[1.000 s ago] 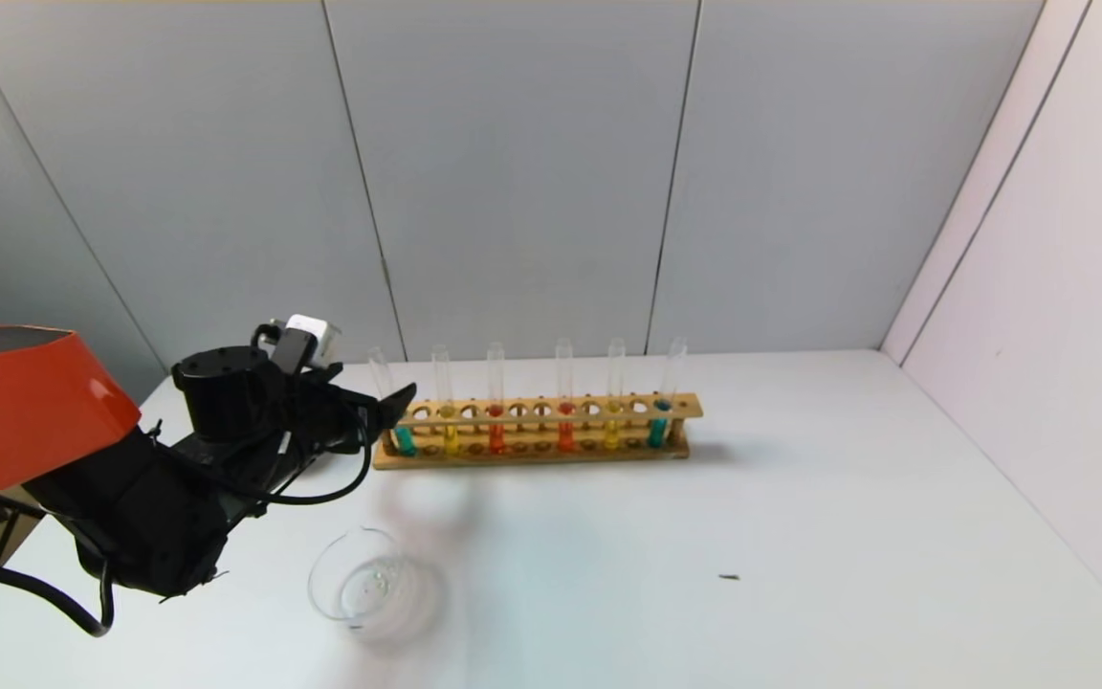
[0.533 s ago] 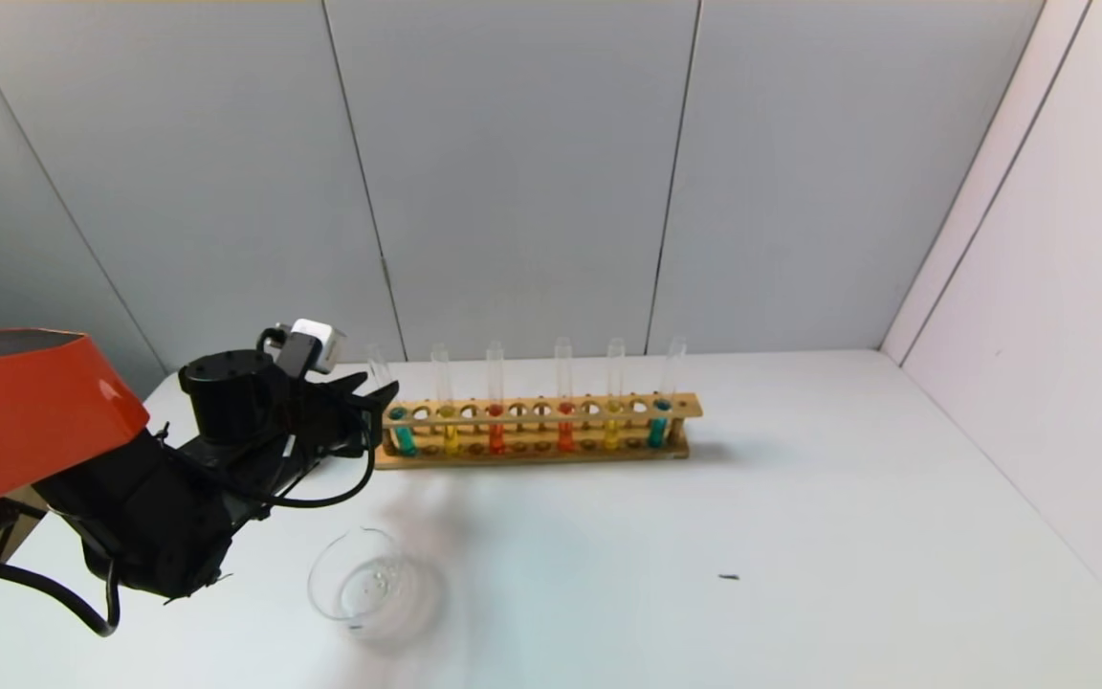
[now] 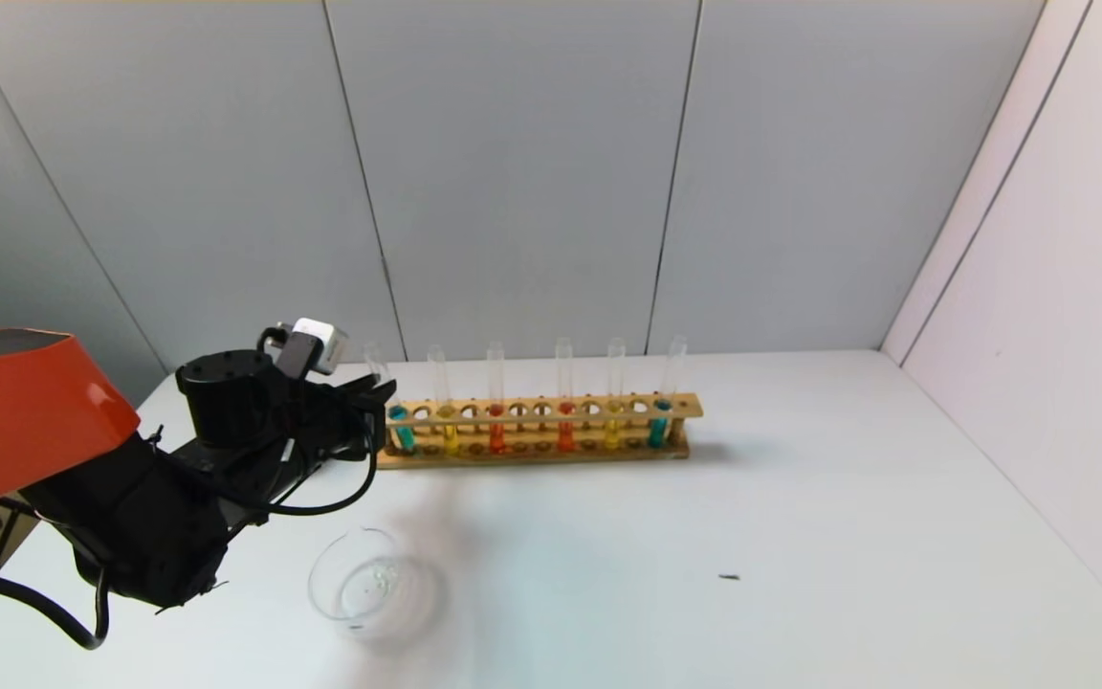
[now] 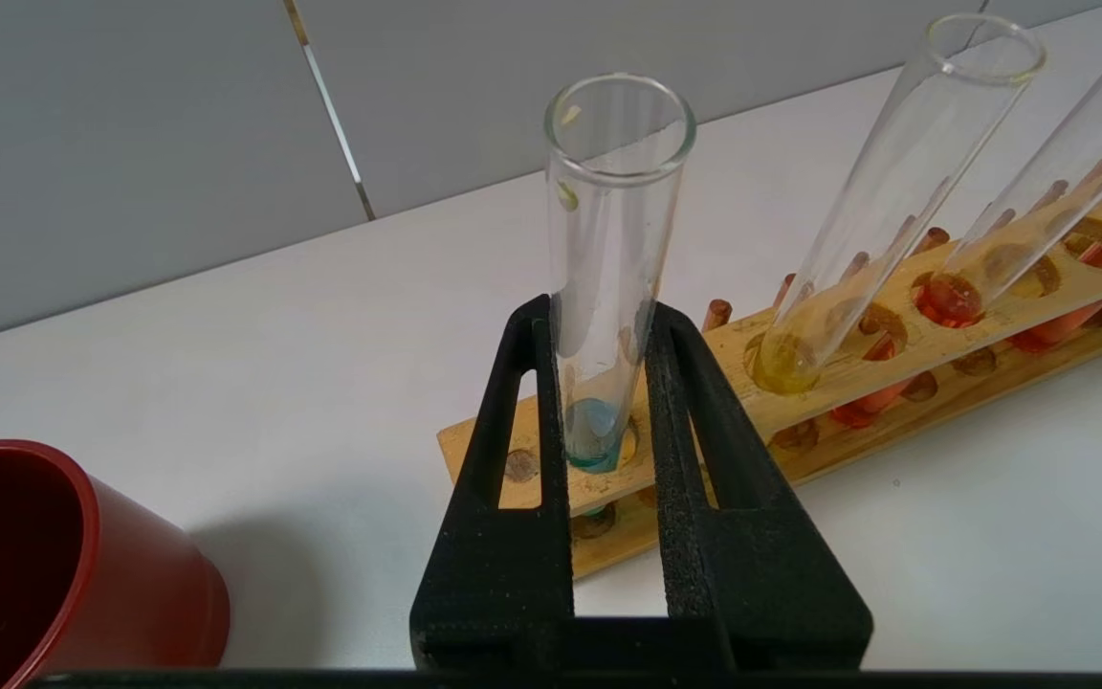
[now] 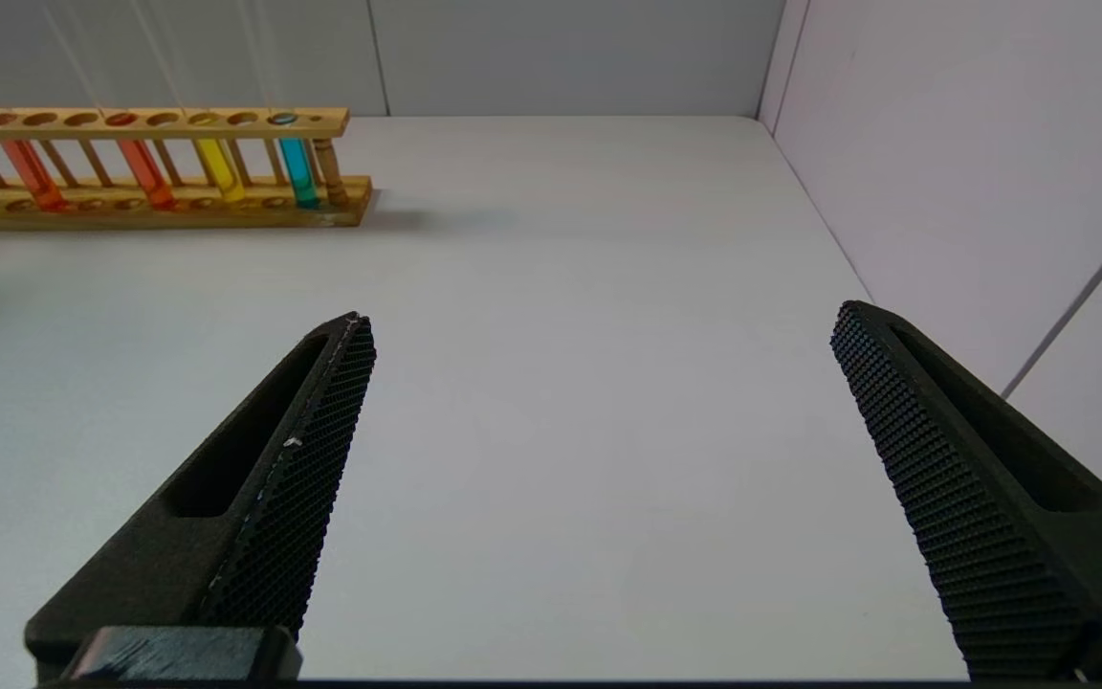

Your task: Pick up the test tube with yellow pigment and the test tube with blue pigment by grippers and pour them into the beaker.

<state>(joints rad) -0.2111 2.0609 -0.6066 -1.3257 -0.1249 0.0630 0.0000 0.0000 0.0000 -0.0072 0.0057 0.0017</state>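
The white bench [image 3: 800, 498] fills the lower half of the head view. Along its middle, just left of centre, runs the long wooden rack [image 3: 537, 431], its length lying left to right across the frame. The clear beaker [image 3: 364, 584] stands apart from it at lower left of centre, mouth up.

At the left edge the left arm reaches in, and its left pincer [image 3: 381, 394] sits at the rack's left end, closed narrow around the test tube with blue pigment [image 4: 608, 287]. That tube is still seated in the end hole, its long axis near upright with a slight lean, open mouth up, teal liquid at the round bottom. In the left wrist view both black fingers [image 4: 675, 383] press its glass from either side above the rack.

The test tube with yellow pigment [image 3: 441, 402] stands two holes along, also mouth up.

A dark-red cup [image 4: 54, 565] occupies the lower left of the left wrist view.

The right pincer [image 5: 599, 402] hangs wide apart over bare bench, holding nothing.
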